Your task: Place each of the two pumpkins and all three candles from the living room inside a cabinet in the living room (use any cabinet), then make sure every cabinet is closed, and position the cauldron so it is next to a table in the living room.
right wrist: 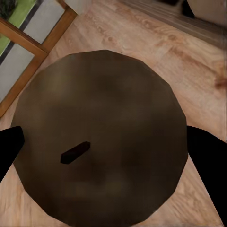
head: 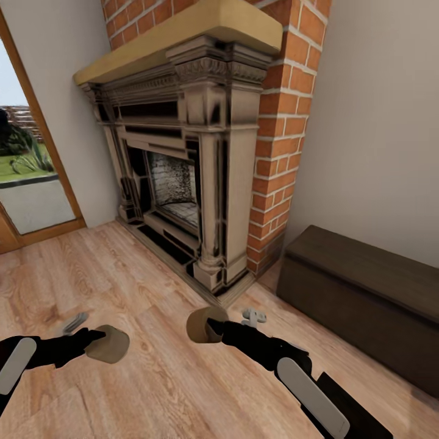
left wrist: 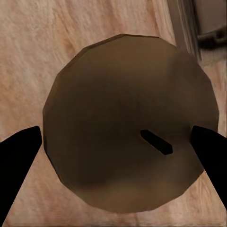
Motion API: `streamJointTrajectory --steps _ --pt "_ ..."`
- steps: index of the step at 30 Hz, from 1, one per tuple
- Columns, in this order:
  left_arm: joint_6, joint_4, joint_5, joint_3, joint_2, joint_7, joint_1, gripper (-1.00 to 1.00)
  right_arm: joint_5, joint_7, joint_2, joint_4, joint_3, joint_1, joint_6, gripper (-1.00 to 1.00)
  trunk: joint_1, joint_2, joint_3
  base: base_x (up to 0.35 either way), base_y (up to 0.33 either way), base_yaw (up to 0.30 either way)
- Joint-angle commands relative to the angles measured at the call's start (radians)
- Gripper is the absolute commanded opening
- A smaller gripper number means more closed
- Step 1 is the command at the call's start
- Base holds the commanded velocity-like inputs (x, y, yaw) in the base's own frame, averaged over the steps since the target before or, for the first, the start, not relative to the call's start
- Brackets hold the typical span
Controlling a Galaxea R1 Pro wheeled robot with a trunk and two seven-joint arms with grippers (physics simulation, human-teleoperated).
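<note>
Each gripper, left and right, grasps a candle; cabinet closed

We find no legible text, label, brand, number or sign in any of the three views. The surfaces we inspect carry only plain textures: brick, wood grain and wax.

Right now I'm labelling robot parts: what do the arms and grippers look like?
Both arms are matte black with a long pale grey rounded panel on the forearm. The left gripper and right gripper are black; in the wrist views their fingers show as plain black tapered blades. No cables or markings show.
</note>
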Motion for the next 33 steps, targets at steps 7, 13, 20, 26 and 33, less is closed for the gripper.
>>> streamJointTrajectory --steps 7,13,20,26,33 --pt "0.005 -0.001 0.001 0.002 0.0 -0.009 0.0 -1.0 -0.009 -0.009 -0.001 0.0 0.001 -0.001 -0.001 -1.0 -0.021 0.035 0.023 -0.34 0.0 -0.243" --pt "0.005 0.0 0.001 0.001 -0.001 -0.009 0.0 -1.0 -0.009 -0.009 -0.001 -0.001 0.001 -0.001 -0.002 -1.0 -0.044 0.077 0.041 -0.341 0.0 -0.048" --pt "0.005 0.0 0.001 0.001 -0.001 -0.009 0.0 -1.0 -0.009 -0.009 -0.001 0.002 0.001 -0.001 0.0 -1.0 -0.071 0.126 0.06 -0.333 0.0 -0.066" --pt "0.005 0.0 0.001 0.002 -0.001 -0.009 0.0 -1.0 -0.031 -0.009 -0.001 0.013 0.0 -0.001 0.002 -1.0 -0.094 0.168 0.071 -0.143 0.0 -0.171" --pt "0.005 -0.001 0.0 0.0 -0.002 -0.009 0.0 -1.0 -0.062 -0.009 -0.001 0.026 0.0 -0.001 0.002 -1.0 -0.121 0.217 0.085 -0.013 0.0 -0.197"
